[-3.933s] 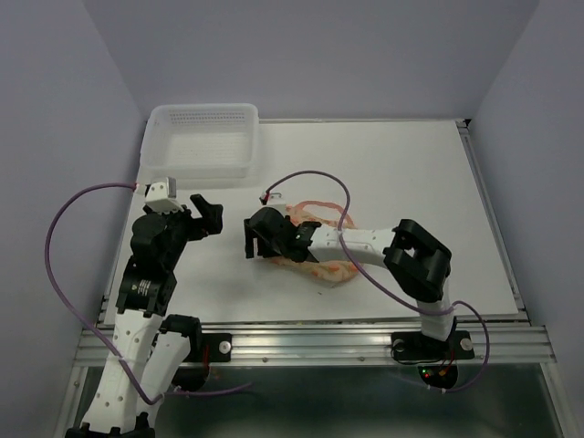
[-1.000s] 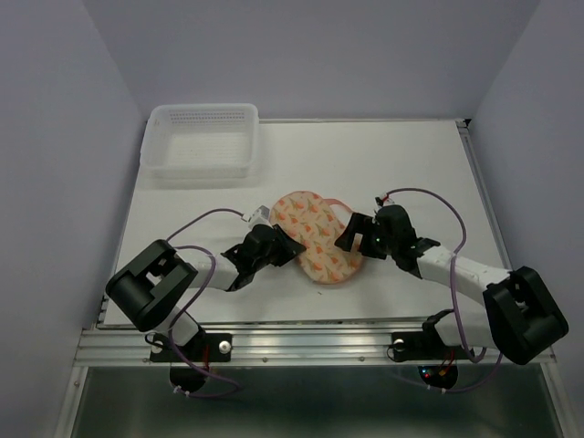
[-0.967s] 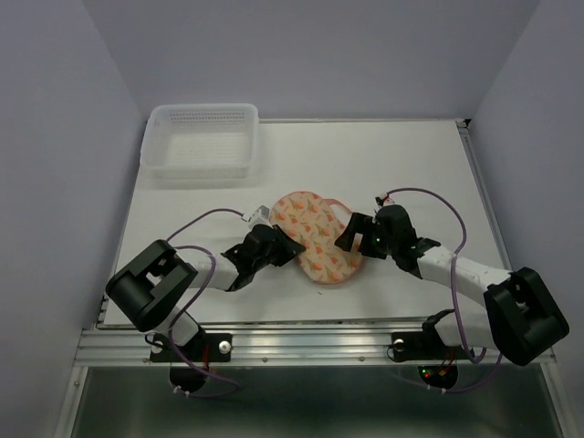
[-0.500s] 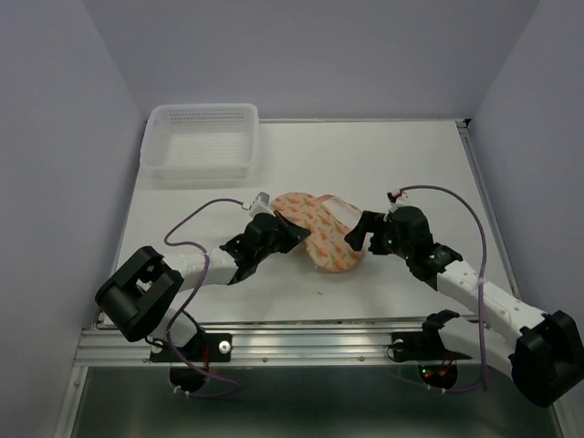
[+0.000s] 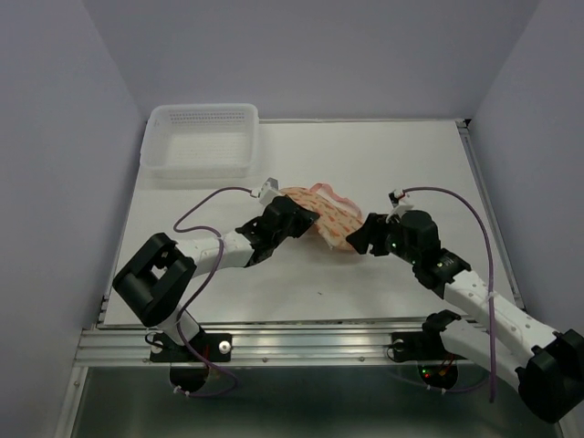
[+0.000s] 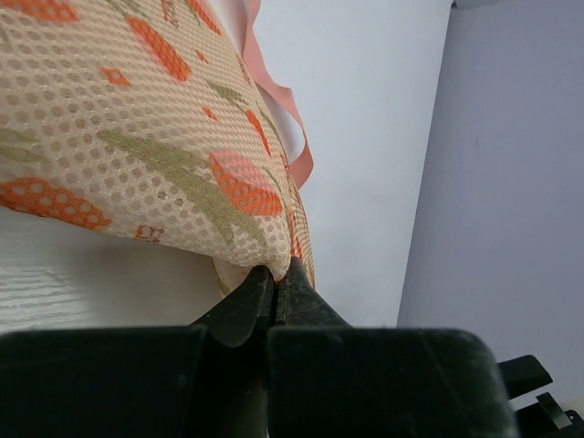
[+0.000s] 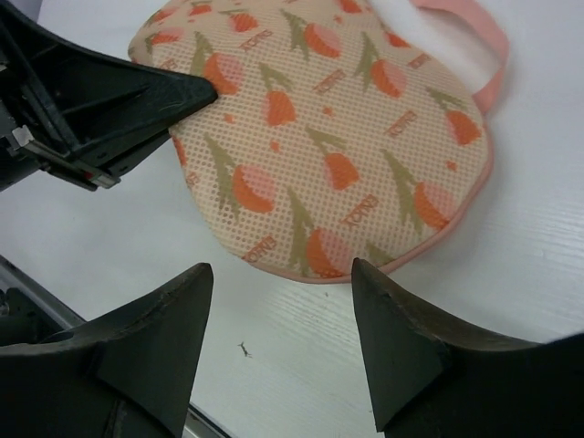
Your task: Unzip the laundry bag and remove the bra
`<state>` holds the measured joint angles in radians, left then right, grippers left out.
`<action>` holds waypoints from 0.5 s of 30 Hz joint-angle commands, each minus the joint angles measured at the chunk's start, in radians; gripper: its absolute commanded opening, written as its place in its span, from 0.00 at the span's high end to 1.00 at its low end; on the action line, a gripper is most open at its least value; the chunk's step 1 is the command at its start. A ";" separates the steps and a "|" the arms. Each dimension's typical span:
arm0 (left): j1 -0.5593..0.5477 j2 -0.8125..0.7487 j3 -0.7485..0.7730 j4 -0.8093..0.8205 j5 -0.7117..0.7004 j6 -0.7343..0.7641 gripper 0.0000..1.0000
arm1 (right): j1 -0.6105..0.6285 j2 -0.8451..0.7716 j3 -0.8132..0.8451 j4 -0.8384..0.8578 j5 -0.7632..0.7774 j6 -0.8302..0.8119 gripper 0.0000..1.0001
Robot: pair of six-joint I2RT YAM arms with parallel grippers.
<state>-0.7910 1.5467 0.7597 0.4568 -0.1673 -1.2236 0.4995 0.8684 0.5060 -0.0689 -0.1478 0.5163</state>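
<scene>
Peach-pink mesh with an orange and green print marks out the laundry bag (image 5: 321, 217), which lies at the centre of the top view on the white table (image 5: 401, 155). Its left edge is pinched by the left gripper (image 6: 274, 276), whose jaws are shut tight on the trim, and that edge is held well up off the surface. The right gripper (image 7: 278, 301) is held just beside the bag's lower right edge. Its jaws are spread, with nothing between them, and no contact with the fabric can be made out.

Little of the task can be counted as done. No opened seam is seen along the pink trim in the right wrist view, and no zip pull can be picked out in any view. The bra is nowhere visible and is judged to be inside the bag. Finding the pull, running the zip open and drawing the bra out are all judged to be left.

A pink strap loop (image 7: 479, 41) lies at the bag's upper right and could be caught by mistake. The white perforated basket (image 5: 201, 139) stands well apart at the upper left of the top view. Purple cables (image 5: 210, 199) arch over both arms but are kept clear of the bag.
</scene>
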 commanded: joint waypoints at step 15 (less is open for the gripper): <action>-0.034 -0.026 0.098 -0.090 -0.092 -0.037 1.00 | 0.266 0.196 -0.067 0.297 0.105 0.039 0.48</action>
<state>-0.8230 1.5768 0.8207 0.3523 -0.2188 -1.2522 0.7536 1.0489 0.4686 0.1158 -0.1104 0.5350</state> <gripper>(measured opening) 0.048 0.533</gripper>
